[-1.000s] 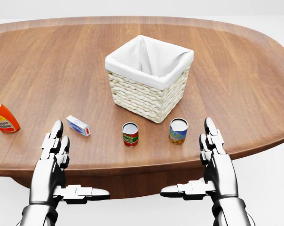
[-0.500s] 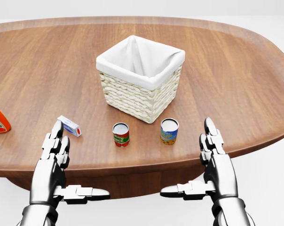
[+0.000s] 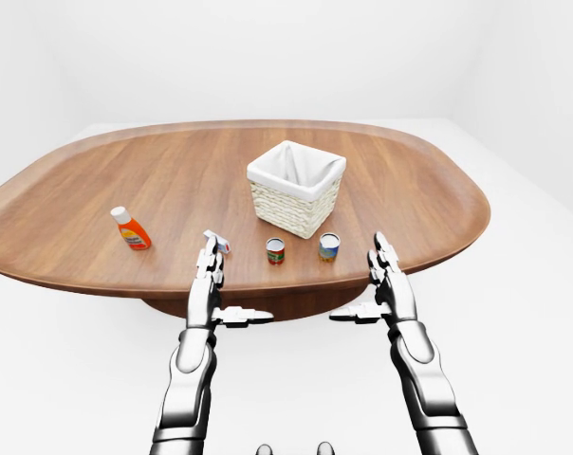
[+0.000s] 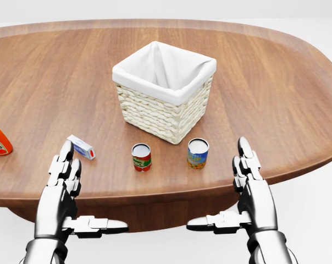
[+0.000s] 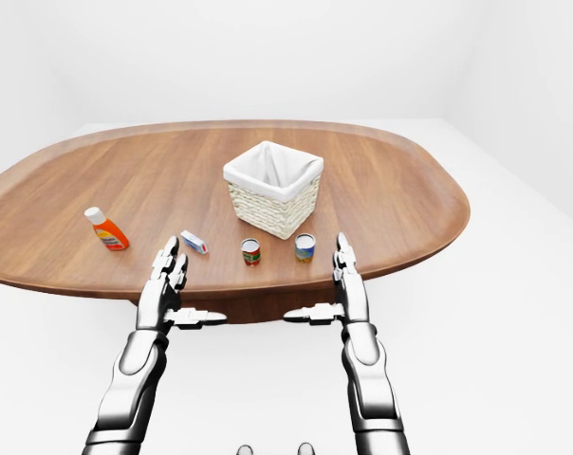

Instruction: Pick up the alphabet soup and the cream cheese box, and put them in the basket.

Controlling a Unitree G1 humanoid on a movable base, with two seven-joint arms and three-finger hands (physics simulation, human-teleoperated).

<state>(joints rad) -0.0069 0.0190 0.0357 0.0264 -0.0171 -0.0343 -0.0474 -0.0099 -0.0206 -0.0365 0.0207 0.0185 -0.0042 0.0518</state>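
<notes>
wooden table [image 4: 276, 82], orange bottle [image 3: 131, 228] (left), blue-labelled can [image 4: 198, 153]

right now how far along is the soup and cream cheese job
Nothing is done yet: the basket looks empty. Nothing is in hand: the left hand and right hand are open near the table edge. Left to do: the blue-labelled can, likely the alphabet soup, and the cream cheese box both need moving into the basket.

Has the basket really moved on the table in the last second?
No. The basket slid left in view together with the table and cans; the camera shifted.
</notes>
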